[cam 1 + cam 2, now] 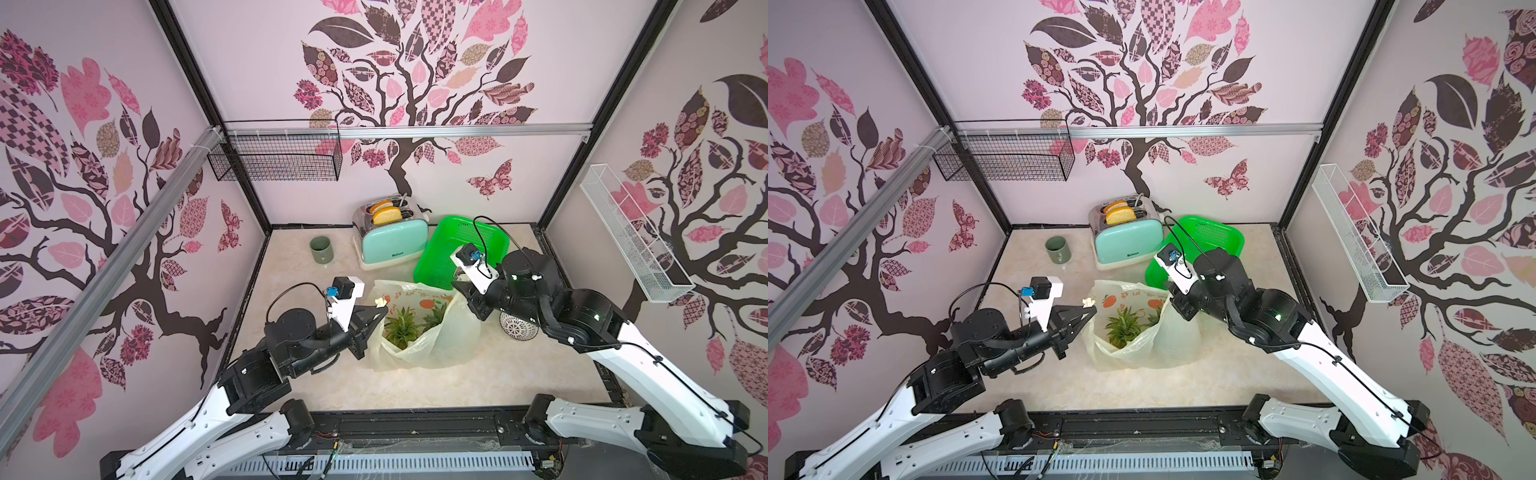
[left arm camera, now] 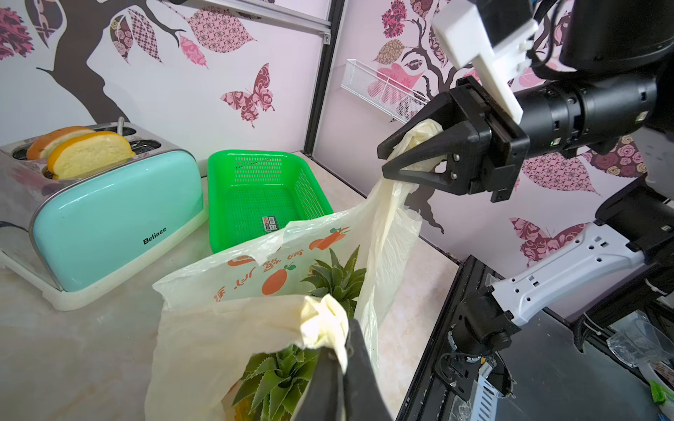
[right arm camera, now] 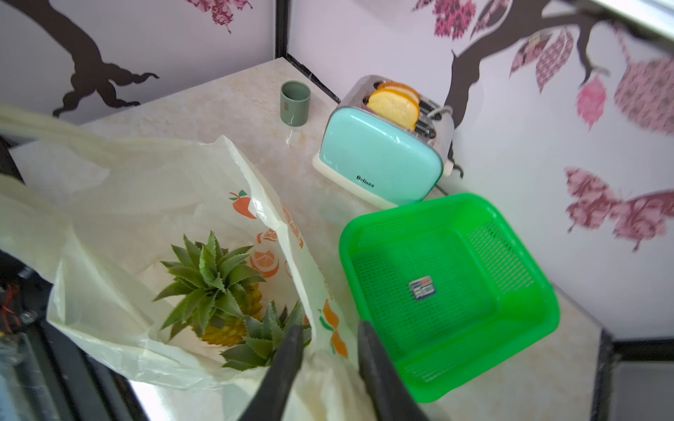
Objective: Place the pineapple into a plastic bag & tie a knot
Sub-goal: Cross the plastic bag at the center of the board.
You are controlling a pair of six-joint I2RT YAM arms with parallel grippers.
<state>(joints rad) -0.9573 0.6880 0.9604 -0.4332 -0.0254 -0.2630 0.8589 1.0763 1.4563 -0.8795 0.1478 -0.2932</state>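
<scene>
The plastic bag (image 1: 455,332) is seen standing on the marbled table (image 1: 457,390) between the two grippers, its mouth spread open upward. The pineapple (image 3: 215,277) is lodged inside it with its leafy crown pointing up, and a second leafy crown (image 3: 266,342) is seen just beside it, nearer the right gripper. The left gripper (image 1: 383,308) is placed at the bag's rim on the left arm's side and is clenched. In the left wrist view its fingers (image 2: 364,371) are pressed together on a crumpled handle (image 2: 324,320), whose loose end sticks out past the tips. The right gripper (image 2: 383,160) is held above the opposite rim, on the side toward the green basket (image 1: 449,241), and the second handle (image 2: 397,204) is drawn up from the bag to it in a stretched strip. Its jaws are closed in on that handle, with only a narrow gap at the tips, and that gap is filled with bunched film. The pineapple is touched by neither gripper. The two handles are held well apart, one in each gripper. The bag is set just in front of the basket; whether the two touch cannot be told.
</scene>
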